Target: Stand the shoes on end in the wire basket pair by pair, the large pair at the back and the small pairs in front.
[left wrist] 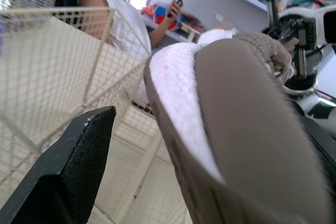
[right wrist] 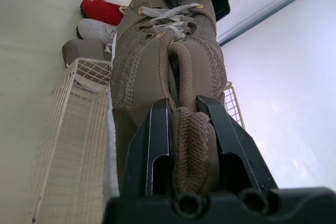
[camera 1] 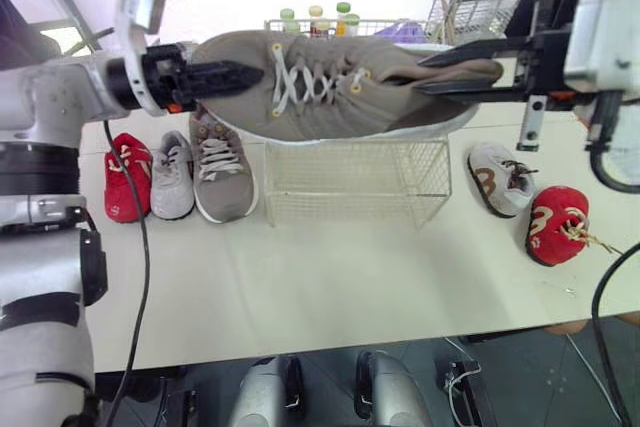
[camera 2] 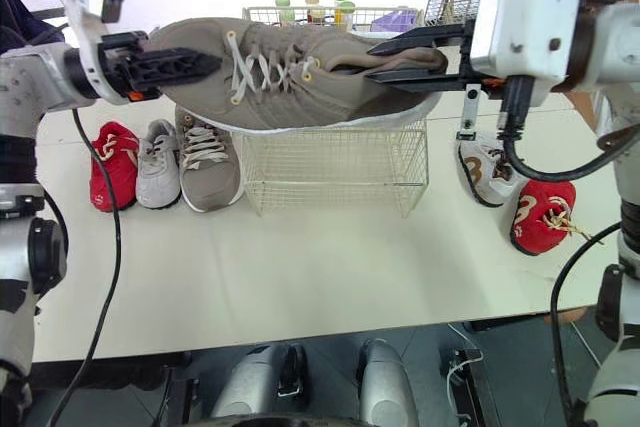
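Shoe [camera 1: 330, 87], large, taupe, held level in air over basket [camera 1: 355, 182], toe at 9 o'clock, heel at 3. My right claw [camera 1: 420, 75] narrow, clamped on heel collar. My left claw [camera 1: 255, 74] wide around toe; one finger [left wrist: 79, 156] stands clear of sole. Basket sits mid-table [camera 1: 330, 287]. At its 9 o'clock, in row: taupe mate [camera 1: 222, 169], grey shoe [camera 1: 172, 175], left red shoe [camera 1: 127, 177]. At its 3 o'clock: white shoe [camera 1: 503, 179], then right red shoe [camera 1: 556, 224] toward 4.
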You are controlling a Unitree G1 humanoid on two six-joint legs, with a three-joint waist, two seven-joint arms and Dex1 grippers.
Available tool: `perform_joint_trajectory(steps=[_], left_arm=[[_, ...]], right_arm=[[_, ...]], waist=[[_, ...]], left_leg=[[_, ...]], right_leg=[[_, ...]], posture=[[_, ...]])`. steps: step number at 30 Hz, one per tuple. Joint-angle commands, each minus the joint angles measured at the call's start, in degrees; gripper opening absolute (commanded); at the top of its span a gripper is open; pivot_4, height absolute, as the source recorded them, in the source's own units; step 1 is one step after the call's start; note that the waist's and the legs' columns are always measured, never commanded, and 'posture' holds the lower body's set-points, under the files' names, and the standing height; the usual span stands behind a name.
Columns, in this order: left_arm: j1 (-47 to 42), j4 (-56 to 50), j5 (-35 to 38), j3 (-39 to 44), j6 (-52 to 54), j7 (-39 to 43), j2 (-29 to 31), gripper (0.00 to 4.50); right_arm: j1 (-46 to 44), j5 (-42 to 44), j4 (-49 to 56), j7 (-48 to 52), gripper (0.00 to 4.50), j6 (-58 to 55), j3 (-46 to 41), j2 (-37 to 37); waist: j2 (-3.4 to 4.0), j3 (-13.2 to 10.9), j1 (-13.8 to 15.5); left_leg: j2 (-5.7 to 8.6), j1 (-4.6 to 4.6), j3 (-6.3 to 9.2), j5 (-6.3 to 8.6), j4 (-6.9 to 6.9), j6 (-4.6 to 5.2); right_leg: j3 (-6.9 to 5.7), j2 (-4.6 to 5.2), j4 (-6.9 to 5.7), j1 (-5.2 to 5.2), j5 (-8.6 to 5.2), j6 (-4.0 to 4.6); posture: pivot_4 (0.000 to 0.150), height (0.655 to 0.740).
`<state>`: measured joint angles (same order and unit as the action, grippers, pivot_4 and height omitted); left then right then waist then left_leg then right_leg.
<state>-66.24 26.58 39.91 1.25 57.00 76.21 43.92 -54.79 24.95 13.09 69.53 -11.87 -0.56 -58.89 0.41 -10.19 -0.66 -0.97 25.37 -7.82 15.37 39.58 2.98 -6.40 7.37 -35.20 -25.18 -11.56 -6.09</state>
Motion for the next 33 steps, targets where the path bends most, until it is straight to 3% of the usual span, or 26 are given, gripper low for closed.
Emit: perform_joint_trajectory(steps=[1,4,6,9,13,18,22,25,28,33], left_arm=[[-0.86,-2.57,-0.69,-0.86,0.19,2.31,0.35,3.18],[-0.89,-2.65,-0.64,-0.46,0.99,2.73,0.01,1.89],[-1.02,-2.5,-0.36,0.4,1.7,2.4,-0.54,1.25],[-1.35,-1.95,0.62,3.02,3.18,0.02,-1.86,0.79],[-1.16,-2.01,3.56,9.21,6.4,-5.46,-4.31,0.77],[1.52,-5.41,9.3,19.99,9.67,-15.88,-8.16,0.77],[3.92,-10.5,14.08,25.62,10.46,-22.93,-12.01,0.77],[5.3,-13.45,16.42,27.55,9.88,-27.42,-14.95,0.77],[5.95,-15.32,18.99,28.45,8.73,-31.49,-18.91,0.77],[6.48,-16.94,20.88,28.06,7.55,-35.25,-22.4,0.77]], right_arm=[[-3.9,-0.75,-0.43,-0.17,0.21,2.03,-1.74,0.75],[-4.86,-1.73,-1.51,-0.27,0.21,1.91,-2.04,0.95],[-5.07,-2.09,-1.8,-0.14,0.21,1.29,-2.25,0.6],[-5.1,-1.17,-1.76,-0.87,0.21,-1.66,-3.38,0.11],[-4.38,5.2,-2.48,-4.65,2.08,-14.48,-8.56,-1.04],[3.44,19.41,-3.14,-14.32,4.46,-36.3,-24.81,-1.19],[12.27,30.13,-0.24,-24.33,4.46,-46.75,-36.67,4.57],[16.83,39.21,4.35,-31.9,4.46,-50.51,-39.65,10.86],[15.89,47.06,9.24,-42.79,4.46,-48.06,-34.69,22.0],[11.57,48.06,9.64,-49.42,4.46,-43.25,-27.32,30.44]], waist=[[0.0,0.0,-0.07],[0.01,-0.01,-0.1],[0.01,-0.01,-0.07],[0.01,-0.01,0.07],[-0.01,-0.03,0.13],[-0.05,-0.03,0.08],[-0.09,0.0,0.18],[-0.07,-0.01,0.2],[-0.06,0.0,0.06],[-0.04,-0.02,-0.04]], left_leg=[[0.0,0.01,0.0,0.0,0.02,0.0],[-0.01,0.01,0.01,0.0,0.04,0.0],[-0.01,0.01,0.01,0.0,0.04,0.0],[-0.03,0.02,0.01,0.01,0.08,0.01],[-0.06,0.06,0.05,0.03,0.21,0.05],[-0.08,0.07,0.11,0.06,0.27,0.09],[-0.09,-0.01,0.16,0.06,0.29,0.1],[-0.08,-0.09,0.19,0.06,0.36,0.1],[-0.08,-0.13,0.19,0.06,0.39,0.1],[-0.05,-0.11,0.16,0.06,0.38,0.1]], right_leg=[[0.0,0.0,0.0,0.0,0.0,0.0],[0.0,0.0,-0.02,-0.01,0.0,0.0],[0.0,-0.01,-0.03,-0.01,0.0,0.0],[0.0,0.0,-0.03,0.01,0.0,0.0],[0.0,0.02,-0.1,0.01,0.0,0.0],[-0.03,0.04,-0.09,0.08,0.01,0.01],[-0.08,0.06,-0.1,0.2,0.02,0.02],[-0.1,0.08,-0.13,0.33,0.03,0.01],[-0.09,0.09,-0.23,0.33,0.03,0.01],[-0.06,0.07,-0.28,0.27,0.03,0.01]], posture=[[0.15,0.74],[0.15,0.74],[0.15,0.74],[0.15,0.74],[0.15,0.74],[0.15,0.74],[0.15,0.74],[0.15,0.74],[0.15,0.74],[0.15,0.74]])
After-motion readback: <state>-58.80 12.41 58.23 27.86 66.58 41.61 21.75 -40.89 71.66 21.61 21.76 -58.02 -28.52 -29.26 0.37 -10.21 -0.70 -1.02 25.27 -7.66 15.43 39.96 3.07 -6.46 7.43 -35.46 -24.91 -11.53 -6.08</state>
